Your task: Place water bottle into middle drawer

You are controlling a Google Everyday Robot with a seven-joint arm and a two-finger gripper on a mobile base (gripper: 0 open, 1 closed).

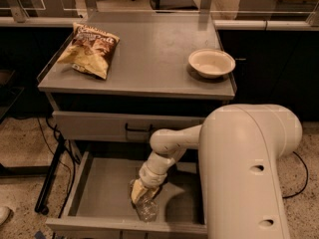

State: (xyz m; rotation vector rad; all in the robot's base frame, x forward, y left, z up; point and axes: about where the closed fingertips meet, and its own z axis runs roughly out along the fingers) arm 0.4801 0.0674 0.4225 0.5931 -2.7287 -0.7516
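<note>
No text we can read anywhere. Chip bag [88, 49], upper left of frame: lettering printed across the brown top, too blurred for us to make out. Bottle [146, 209], lower centre: no label visible, no words legible. Gripper [140, 195], lower centre, down in the open drawer [99, 183] at the bottle's upper end: unmarked.
</note>
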